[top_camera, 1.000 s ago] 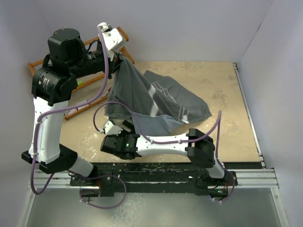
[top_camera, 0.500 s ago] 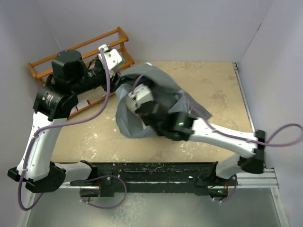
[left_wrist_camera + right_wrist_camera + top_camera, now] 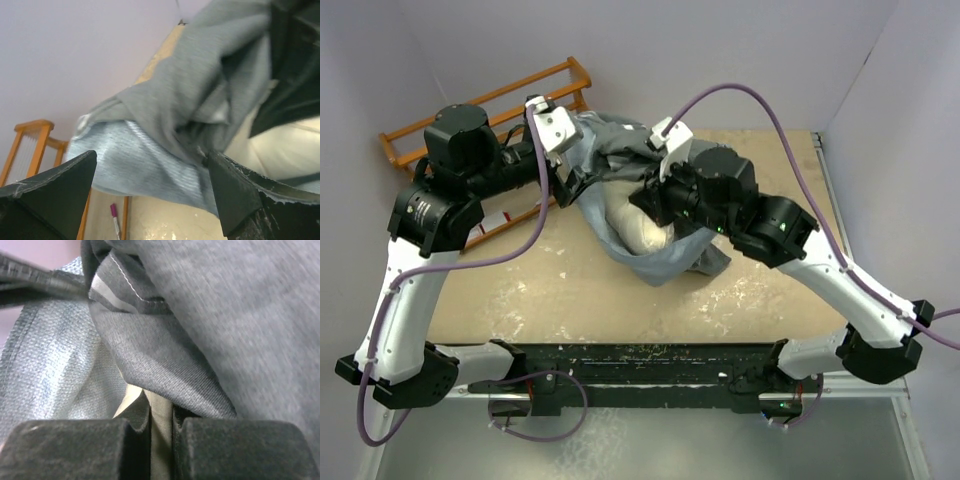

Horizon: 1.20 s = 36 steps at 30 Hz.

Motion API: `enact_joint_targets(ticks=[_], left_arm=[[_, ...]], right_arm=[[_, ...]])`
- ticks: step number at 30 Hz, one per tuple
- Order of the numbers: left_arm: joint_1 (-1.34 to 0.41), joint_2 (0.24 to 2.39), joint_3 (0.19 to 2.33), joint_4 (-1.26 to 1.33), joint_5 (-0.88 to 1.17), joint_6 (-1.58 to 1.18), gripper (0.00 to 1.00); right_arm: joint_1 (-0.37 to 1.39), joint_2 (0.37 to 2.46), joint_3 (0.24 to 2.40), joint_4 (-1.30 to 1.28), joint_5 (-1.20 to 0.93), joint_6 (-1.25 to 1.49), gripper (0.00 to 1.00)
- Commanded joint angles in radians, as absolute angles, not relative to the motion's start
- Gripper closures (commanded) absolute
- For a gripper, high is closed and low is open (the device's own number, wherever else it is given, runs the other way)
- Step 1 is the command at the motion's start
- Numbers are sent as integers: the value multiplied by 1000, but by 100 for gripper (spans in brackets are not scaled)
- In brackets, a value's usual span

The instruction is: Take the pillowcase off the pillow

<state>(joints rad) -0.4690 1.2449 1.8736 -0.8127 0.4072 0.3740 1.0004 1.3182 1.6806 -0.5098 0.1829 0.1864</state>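
Since half a second ago the right arm has lifted and the cream pillow [image 3: 642, 230] has come bare inside the pillowcase [image 3: 665, 262], both near the wooden rack [image 3: 485, 100]. The right gripper [image 3: 161, 437] is nearly closed on a cream fold of the pillow. The left gripper [image 3: 150, 192], beside the rack, gapes wide, with fabric just ahead of it.

1. Pillowcase [image 3: 660, 265]: matt woven cloth, with a fine dark-grey weave outside and a coarser pale blue-grey weave inside.
2. Pillow [image 3: 638, 228]: cream cloth, smooth, matt.
3. Desk [image 3: 790, 190]: beige, mottled like stone, faint sheen, pale scuffs.
4. Rack [image 3: 480, 100]: orange-brown wood, smooth, lightly glossy.
5. Left hand [image 3: 151, 155]: fingers black, matt, rubbery, frayed edges.
6. Right hand [image 3: 161, 422]: pads black, grainy, matt.
7. Arms [image 3: 415, 290]: glossy white plastic shells, matt black joints.
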Motion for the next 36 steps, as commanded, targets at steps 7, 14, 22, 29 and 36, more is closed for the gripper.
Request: enact_joint_targets(ticks=[7, 14, 22, 29, 36], left_arm=[[-468, 1215, 1931, -833, 383, 385, 76], [-468, 1199, 1903, -778, 329, 377, 60], [-468, 1180, 1833, -680, 184, 348, 94], [-468, 1160, 1754, -572, -90, 380, 100], [-466, 1147, 1677, -441, -274, 454, 100]], right_arm=[[854, 1381, 1892, -425, -214, 162, 100], [851, 1387, 1870, -454, -255, 150, 100], [851, 1305, 1804, -464, -262, 139, 100], [847, 1174, 1652, -404, -209, 150, 100], [846, 1070, 1527, -388, -239, 187, 100]])
